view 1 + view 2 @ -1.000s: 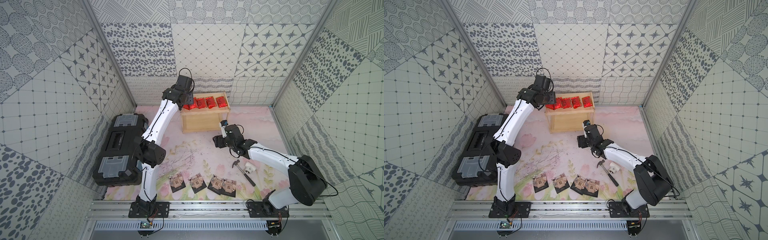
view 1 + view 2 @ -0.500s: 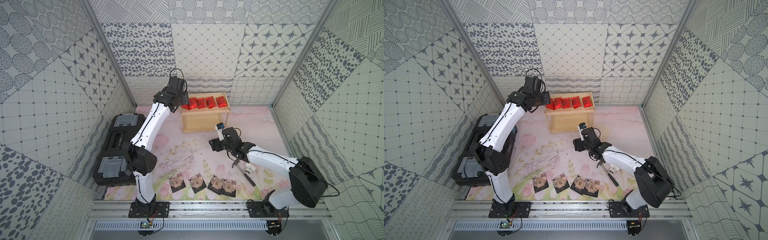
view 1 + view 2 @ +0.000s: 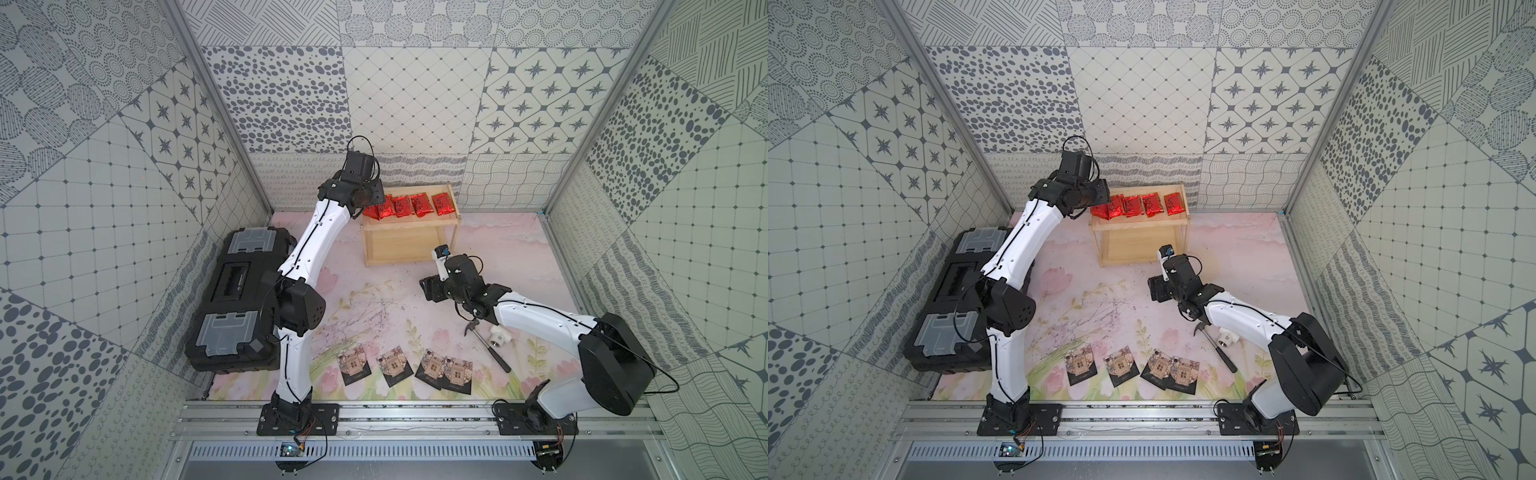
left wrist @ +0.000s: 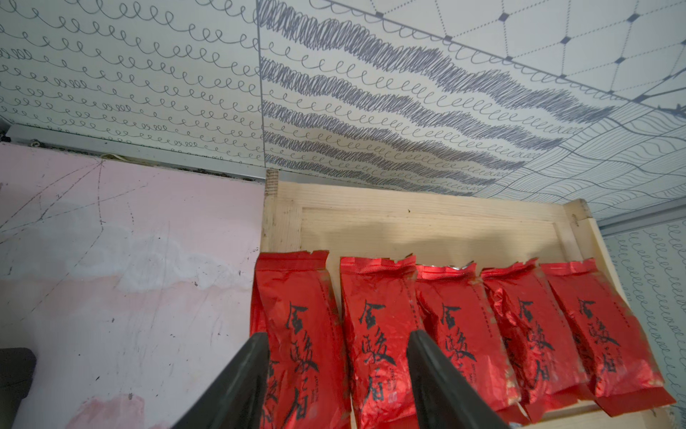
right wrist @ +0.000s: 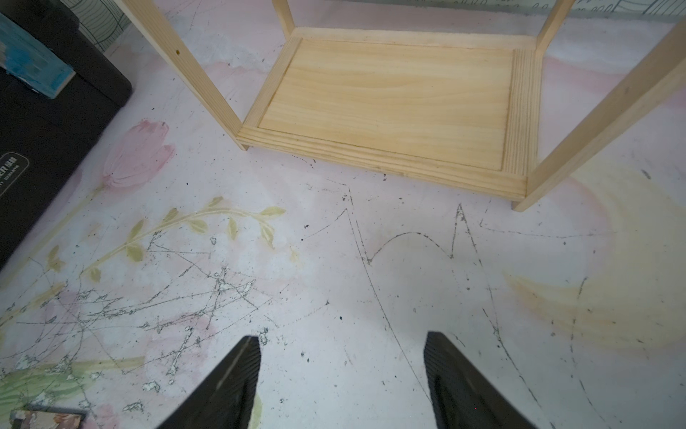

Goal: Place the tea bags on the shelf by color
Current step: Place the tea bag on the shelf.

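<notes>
Tiled walls (image 3: pixel 407 104) with grey patterns enclose a pink floral desk (image 3: pixel 374 291).

**Both top views.** The shelf (image 3: pixel 409 221) stands against the far wall. Five red packets (image 3: pixel 419 205) lie side by side on its top tier (image 4: pixel 427 230). Four dark sachets (image 3: pixel 392 365) lie in a row at the desk's near edge, and the two rightmost overlap. A toolbox (image 3: pixel 241 291) sits at the left. A hammer (image 3: pixel 486 345) and a white fitting (image 3: pixel 498 337) lie close together, partly under the right forearm. Only these views show the hammer, the fitting and all four sachets.

**Left wrist view.** The left pincer (image 4: pixel 337 334) is released, its fingers spread above the two leftmost packets and gripping neither. This view shows all five packets close up, with their black characters. From above, the pincer hides part of the leftmost one. The packets fill the front of the tier, and the rear strip is plain wood.

**Right wrist view.** The right pincer (image 5: pixel 341 336) is released over scratched desk, near the shelf's front. It holds nothing. The lower tier (image 5: pixel 389 96) shows as bare board between the posts.

**Change.** One second earlier the left pincer was at this same end of the shelf. Half a second ago it was slightly further left, and it is still over the packets. The right pincer has drawn slightly away from the shelf. Packets and sachets lie as before.
</notes>
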Available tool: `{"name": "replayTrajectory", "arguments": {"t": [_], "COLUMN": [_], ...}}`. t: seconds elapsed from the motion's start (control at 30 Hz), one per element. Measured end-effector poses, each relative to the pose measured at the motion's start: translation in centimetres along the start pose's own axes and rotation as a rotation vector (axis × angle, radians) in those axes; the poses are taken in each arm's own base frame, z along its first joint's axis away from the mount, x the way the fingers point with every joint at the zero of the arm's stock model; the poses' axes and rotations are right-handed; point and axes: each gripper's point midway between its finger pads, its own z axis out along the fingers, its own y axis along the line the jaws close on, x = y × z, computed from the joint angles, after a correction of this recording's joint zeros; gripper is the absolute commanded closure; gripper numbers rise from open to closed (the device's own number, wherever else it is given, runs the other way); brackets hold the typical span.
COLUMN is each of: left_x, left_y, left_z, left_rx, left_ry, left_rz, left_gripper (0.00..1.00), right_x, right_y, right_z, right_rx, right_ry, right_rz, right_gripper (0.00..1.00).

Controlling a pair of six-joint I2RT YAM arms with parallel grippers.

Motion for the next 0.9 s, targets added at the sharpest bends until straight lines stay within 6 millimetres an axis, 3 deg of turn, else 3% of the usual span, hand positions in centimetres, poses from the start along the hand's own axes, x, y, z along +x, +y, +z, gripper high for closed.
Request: {"name": "replayTrajectory", "arguments": {"t": [0.9], "left_x": [1.5], "left_y": [0.6], "left_z": [1.6], "left_rx": [-0.028], "left_ry": [0.044], "left_rz": [0.002], "left_gripper": [0.37], "right_x": [-0.1], "right_y": [0.0], "right_z": [-0.3], "right_rx": [0.002], "right_ry": [-0.003], "right_rz": [0.001], "right_gripper": [0.25]}}
